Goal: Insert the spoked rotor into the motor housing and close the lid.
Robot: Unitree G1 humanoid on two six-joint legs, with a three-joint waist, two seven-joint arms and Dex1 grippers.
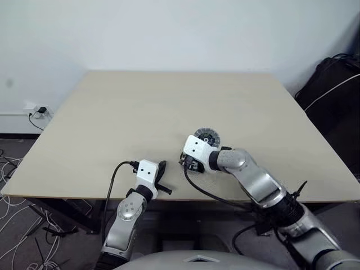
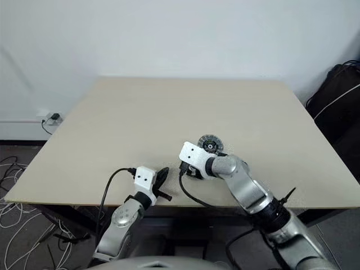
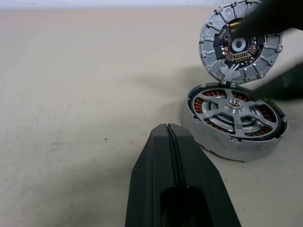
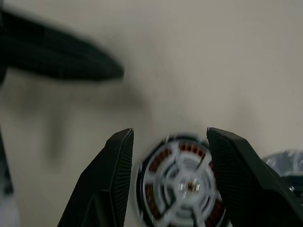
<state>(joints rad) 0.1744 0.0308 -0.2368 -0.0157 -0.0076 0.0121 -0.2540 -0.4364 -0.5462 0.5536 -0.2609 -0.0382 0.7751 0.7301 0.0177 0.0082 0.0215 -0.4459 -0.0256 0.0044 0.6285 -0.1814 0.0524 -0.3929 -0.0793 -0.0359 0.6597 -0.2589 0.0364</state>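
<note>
Now my right gripper (image 4: 168,177), fingers apart, hovers over the copper-wound round housing (image 3: 235,123), lower centre; left gripper (image 3: 169,137) pinched together.

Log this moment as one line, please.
rotor: in housing | lid: off, beside | right gripper: open above housing | left gripper: shut

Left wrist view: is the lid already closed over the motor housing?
No: the lid stands propped up behind the motor housing, whose spoked rotor lies exposed.

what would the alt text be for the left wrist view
A round grey motor housing with copper windings sits on a beige table, a silver spoked rotor already inside. A round grey lid stands tilted open behind it; the shut black left gripper points toward it.
</note>
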